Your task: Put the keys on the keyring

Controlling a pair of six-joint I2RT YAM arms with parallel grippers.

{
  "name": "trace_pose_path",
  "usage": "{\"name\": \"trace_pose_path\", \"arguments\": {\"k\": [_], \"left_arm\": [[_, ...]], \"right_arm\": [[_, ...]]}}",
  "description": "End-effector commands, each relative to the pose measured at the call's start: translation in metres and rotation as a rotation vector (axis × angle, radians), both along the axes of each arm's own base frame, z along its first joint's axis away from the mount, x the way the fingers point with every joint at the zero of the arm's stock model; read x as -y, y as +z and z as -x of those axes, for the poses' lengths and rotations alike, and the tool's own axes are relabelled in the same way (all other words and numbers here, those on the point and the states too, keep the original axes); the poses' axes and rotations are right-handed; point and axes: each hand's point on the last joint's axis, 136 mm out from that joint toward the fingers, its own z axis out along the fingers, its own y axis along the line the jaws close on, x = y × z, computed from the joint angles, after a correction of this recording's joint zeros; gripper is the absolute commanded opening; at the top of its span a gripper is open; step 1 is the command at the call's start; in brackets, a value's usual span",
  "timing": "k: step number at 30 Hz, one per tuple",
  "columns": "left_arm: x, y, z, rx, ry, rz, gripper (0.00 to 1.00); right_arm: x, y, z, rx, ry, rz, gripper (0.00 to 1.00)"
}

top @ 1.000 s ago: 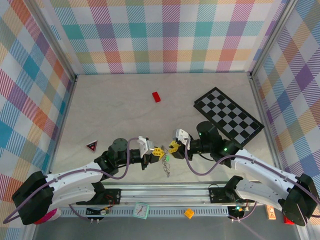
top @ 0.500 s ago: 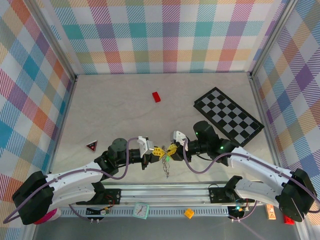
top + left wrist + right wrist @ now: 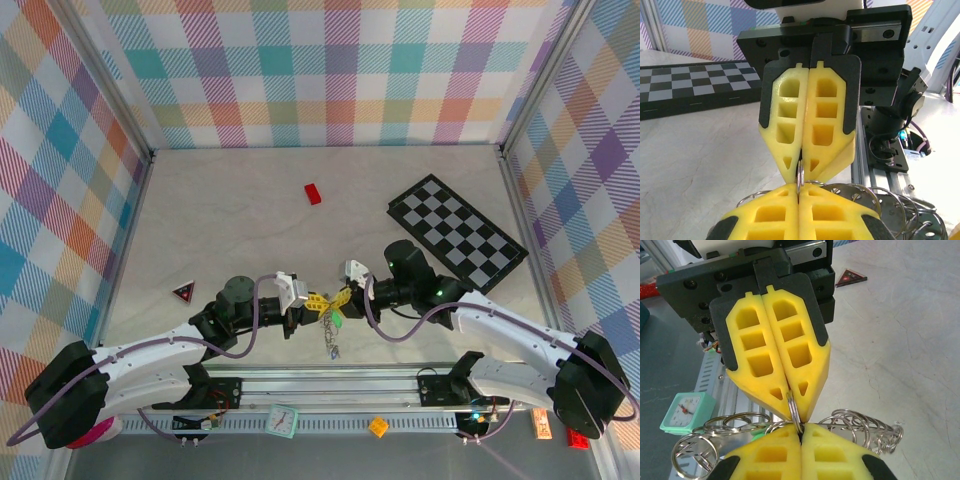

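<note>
The keyring is a thin silver ring seen edge-on, pinched between both grippers high above the table. My left gripper is shut on one side of it. My right gripper meets it tip to tip and is shut on the same ring. A bunch of linked silver rings hangs below the fingers. A green key head peeks out among those rings; the rest of the keys is hidden.
A black-and-white chequered board lies at the right. A small red brick sits farther back, and a red-and-black triangle at the left. A teal clock and a yellow brick rest on the rail in front.
My right gripper has moved left to meet the left one and has closed on the ring. The left gripper has stayed shut and still.
</note>
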Motion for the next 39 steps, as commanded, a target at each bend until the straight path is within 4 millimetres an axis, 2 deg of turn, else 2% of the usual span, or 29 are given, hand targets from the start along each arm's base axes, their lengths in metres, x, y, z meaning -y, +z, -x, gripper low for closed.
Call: {"name": "trace_pose_path", "arguments": {"k": [1, 3, 5, 12, 15, 19, 21, 23, 26, 32, 39], "left_arm": [[0.001, 0.023, -0.008, 0.053, 0.038, 0.029, 0.09], [-0.001, 0.017, -0.012, 0.046, 0.065, -0.018, 0.16], [-0.003, 0.013, -0.016, 0.046, 0.08, -0.062, 0.19], [0.001, 0.007, -0.018, 0.036, 0.068, -0.145, 0.2], [0.003, 0.005, -0.018, 0.033, 0.046, -0.177, 0.15], [0.005, 0.0, -0.015, 0.026, 0.013, -0.217, 0.0], [0.004, 0.001, -0.014, 0.031, 0.011, -0.209, 0.0], [0.003, 0.005, -0.012, 0.041, 0.016, -0.186, 0.0], [0.002, 0.013, -0.01, 0.051, 0.021, -0.132, 0.0], [0.002, 0.024, -0.012, 0.042, 0.052, -0.016, 0.0], [0.003, 0.032, -0.025, -0.016, 0.122, 0.071, 0.0]], "right_arm": [[-0.004, 0.019, 0.007, 0.065, 0.056, -0.039, 0.0], [0.0, 0.016, 0.006, 0.072, 0.052, 0.012, 0.0], [0.002, 0.012, 0.005, 0.076, 0.057, 0.067, 0.0], [-0.001, 0.006, 0.01, 0.108, 0.112, 0.197, 0.0], [-0.003, 0.006, 0.012, 0.122, 0.13, 0.241, 0.0], [-0.005, 0.015, 0.01, 0.142, 0.119, 0.229, 0.0], [-0.004, 0.019, 0.004, 0.158, 0.069, 0.209, 0.02], [-0.001, 0.022, -0.002, 0.161, 0.016, 0.178, 0.17], [0.005, 0.024, -0.007, 0.133, -0.05, 0.111, 0.25], [0.009, 0.021, -0.005, 0.118, -0.098, 0.027, 0.29], [0.009, 0.004, -0.013, 0.195, -0.133, 0.089, 0.27]]}}
